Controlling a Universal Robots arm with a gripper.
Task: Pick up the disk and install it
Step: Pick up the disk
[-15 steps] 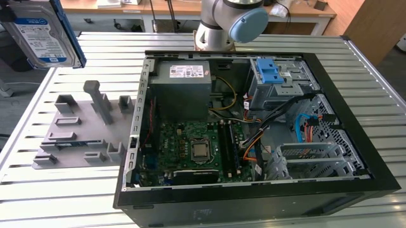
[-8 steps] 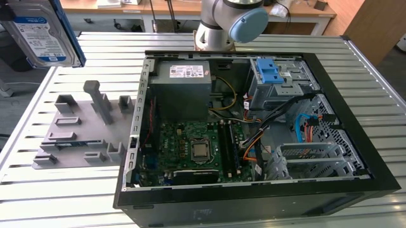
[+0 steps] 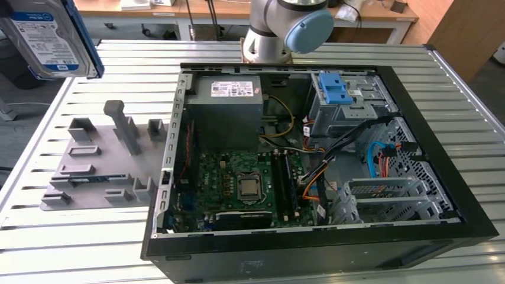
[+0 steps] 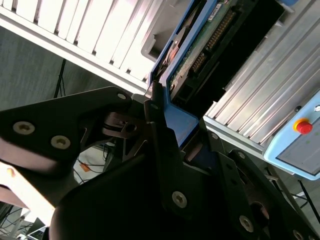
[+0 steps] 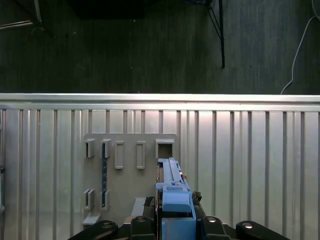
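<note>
The disk [image 3: 47, 38], silver with a blue-and-white label and a blue bracket, hangs high above the table at the exterior view's far left, near the camera. In both wrist views it appears edge-on, its blue bracket [image 4: 190, 55] and connector edge pointing away from the wrist. My gripper [image 4: 175, 127] is shut on the disk [image 5: 172, 182], a black finger [image 4: 160, 145] pressing each side of it. In the first wrist view the gripper [image 5: 175, 222] holds it above the grey fixture plate [image 5: 130, 165]. The open computer case [image 3: 442, 177] lies to the exterior view's right.
A grey fixture [image 3: 103, 160] with upright slots sits on the slatted table [image 3: 79, 248] beside the case. Inside the case are a power-supply box [image 3: 229, 109], a motherboard [image 3: 245, 183], cables and a drive cage with blue latches [image 3: 335, 89]. The arm's base [image 3: 280, 26] stands behind.
</note>
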